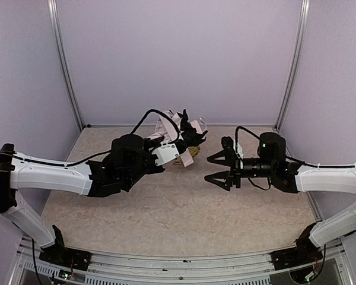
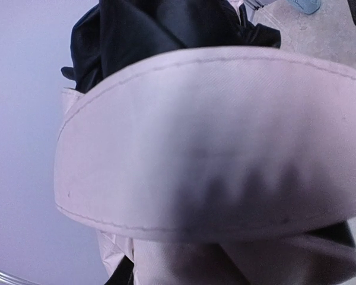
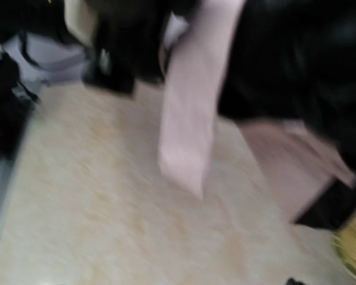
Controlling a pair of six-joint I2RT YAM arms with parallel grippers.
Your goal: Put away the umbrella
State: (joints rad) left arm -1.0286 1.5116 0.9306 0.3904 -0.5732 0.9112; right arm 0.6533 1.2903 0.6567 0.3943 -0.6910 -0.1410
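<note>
Top external shows right gripper [image 1: 208, 168] wide open, empty, near umbrella [image 1: 164, 127]; left gripper [image 1: 175, 149]: cannot tell

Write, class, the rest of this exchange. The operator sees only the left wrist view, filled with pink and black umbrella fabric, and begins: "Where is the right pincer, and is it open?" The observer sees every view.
Observer: In the top view the right pincer is open. It is to the right of the umbrella and not touching it.
Operator: Is the umbrella neatly folded?
Observer: No. It is bunched up at the far end of the table, with pink and black folds sticking out.
Operator: Is anything else close to it?
Observer: A yellowish woven tray shows just at its near side.
</note>
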